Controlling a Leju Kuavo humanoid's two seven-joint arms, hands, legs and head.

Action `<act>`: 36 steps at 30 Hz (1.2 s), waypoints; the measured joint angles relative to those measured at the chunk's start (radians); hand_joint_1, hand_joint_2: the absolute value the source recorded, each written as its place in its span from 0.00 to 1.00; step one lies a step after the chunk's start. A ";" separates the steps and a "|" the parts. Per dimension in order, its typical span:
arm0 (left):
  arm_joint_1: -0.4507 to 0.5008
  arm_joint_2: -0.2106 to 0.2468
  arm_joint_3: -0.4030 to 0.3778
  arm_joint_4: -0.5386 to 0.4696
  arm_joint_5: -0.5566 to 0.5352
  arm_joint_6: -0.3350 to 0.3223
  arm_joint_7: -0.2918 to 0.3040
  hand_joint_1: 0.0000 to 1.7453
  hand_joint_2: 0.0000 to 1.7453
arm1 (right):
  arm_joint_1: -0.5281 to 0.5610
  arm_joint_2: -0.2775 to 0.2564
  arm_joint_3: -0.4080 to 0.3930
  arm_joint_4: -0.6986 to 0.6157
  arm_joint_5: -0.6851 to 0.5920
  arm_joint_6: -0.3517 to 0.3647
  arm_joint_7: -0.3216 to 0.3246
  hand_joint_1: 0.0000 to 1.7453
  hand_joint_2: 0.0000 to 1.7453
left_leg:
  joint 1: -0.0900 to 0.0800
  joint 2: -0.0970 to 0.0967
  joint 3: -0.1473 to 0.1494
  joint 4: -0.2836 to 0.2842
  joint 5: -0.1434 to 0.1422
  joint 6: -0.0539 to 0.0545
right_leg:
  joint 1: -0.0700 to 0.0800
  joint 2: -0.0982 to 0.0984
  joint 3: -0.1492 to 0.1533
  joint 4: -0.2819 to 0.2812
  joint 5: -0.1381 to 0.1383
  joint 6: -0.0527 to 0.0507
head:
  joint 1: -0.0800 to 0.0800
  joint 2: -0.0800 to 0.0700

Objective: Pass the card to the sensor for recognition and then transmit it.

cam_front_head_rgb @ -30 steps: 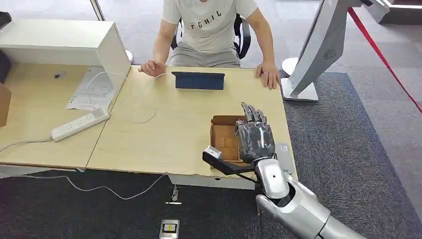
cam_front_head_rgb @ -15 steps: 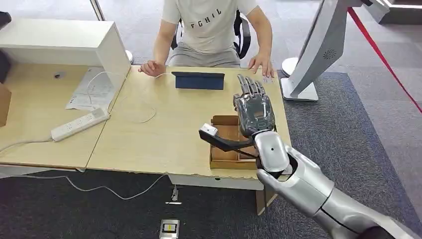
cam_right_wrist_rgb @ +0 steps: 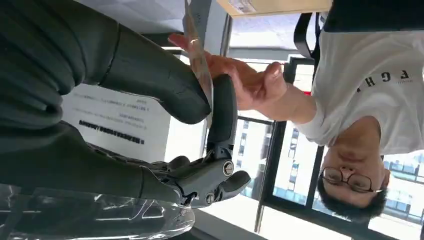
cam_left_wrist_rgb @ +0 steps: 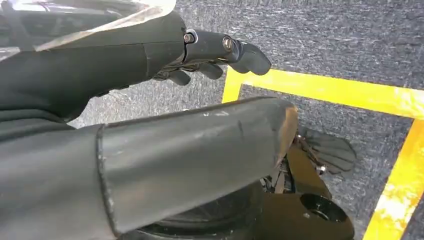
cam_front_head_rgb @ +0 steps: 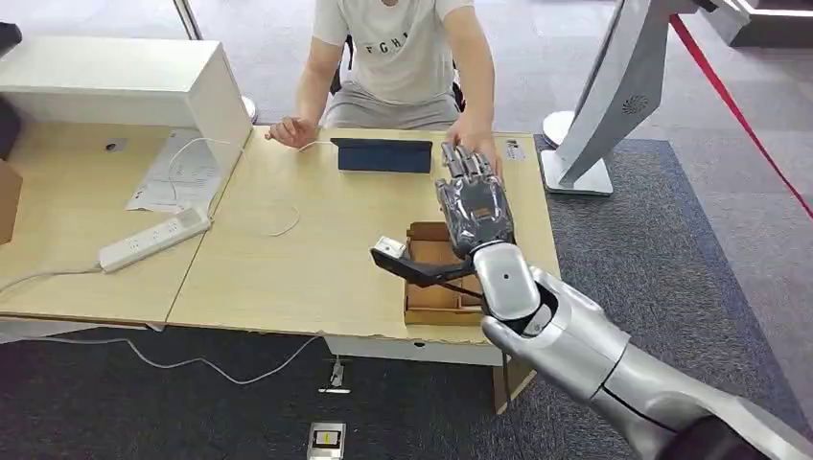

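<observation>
At table's far edge, 1 o'clock: your right hand (cam_front_head_rgb: 473,203) pinches the card (cam_right_wrist_rgb: 198,47), person's hand (cam_front_head_rgb: 473,131) touching it.
Card axis: edge-on, pointing away from you.
Left hand (cam_left_wrist_rgb: 220,52): fingers extended, holding nothing.
Surface: wooden table (cam_front_head_rgb: 316,249), grey carpet (cam_front_head_rgb: 671,259).

I count one person (cam_front_head_rgb: 398,57) seated across the table (cam_front_head_rgb: 316,249), with one dark tablet (cam_front_head_rgb: 383,155) and one cardboard box (cam_front_head_rgb: 431,287) on it. I also see one white power strip (cam_front_head_rgb: 153,240), one sheet of paper (cam_front_head_rgb: 177,172) and one card (cam_right_wrist_rgb: 199,55).
</observation>
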 joint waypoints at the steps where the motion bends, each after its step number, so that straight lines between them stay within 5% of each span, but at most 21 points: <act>1: 0.000 0.000 -0.001 0.000 0.000 0.001 0.000 0.00 0.00 | -0.002 0.003 0.004 0.006 -0.001 0.000 0.000 1.00 1.00 | 0.000 0.000 0.000 0.000 0.000 0.000 | 0.000 0.000 0.000 0.000 0.000 0.000 | 0.000 0.000; 19: 0.001 -0.005 -0.001 -0.007 0.002 0.051 -0.005 0.00 0.00 | -0.048 0.052 0.060 0.127 -0.033 0.011 -0.031 1.00 1.00 | 0.000 0.000 0.000 0.000 0.000 0.000 | 0.000 0.000 0.000 0.000 0.000 0.000 | 0.000 0.000; 20: 0.001 -0.005 0.000 -0.007 0.002 0.053 -0.005 0.00 0.00 | -0.049 0.053 0.060 0.132 -0.039 0.011 -0.031 0.42 1.00 | 0.000 0.000 0.000 0.000 0.000 0.000 | 0.000 0.000 0.000 0.000 0.000 0.000 | 0.000 0.000; 21: 0.001 -0.005 0.002 -0.008 0.002 0.057 -0.005 0.00 0.00 | -0.052 0.056 0.061 0.139 -0.043 0.011 -0.031 0.00 0.00 | 0.000 0.000 0.000 0.000 0.000 0.000 | 0.000 0.000 0.000 0.000 0.000 0.000 | 0.000 0.000; 27: 0.002 -0.006 0.007 -0.009 0.002 0.074 0.006 0.00 0.00 | -0.069 0.058 0.077 0.155 -0.059 0.048 -0.044 0.00 0.00 | 0.000 0.000 0.000 0.000 0.000 0.000 | 0.000 0.000 0.000 0.000 0.000 0.000 | 0.000 0.000; 36: 0.007 -0.011 0.029 -0.012 0.002 0.098 0.004 0.00 0.00 | -0.103 -0.008 0.077 0.161 -0.132 0.116 0.056 0.00 0.00 | 0.000 0.000 0.000 0.001 0.000 0.000 | 0.000 0.000 0.000 -0.001 0.000 0.000 | 0.000 0.000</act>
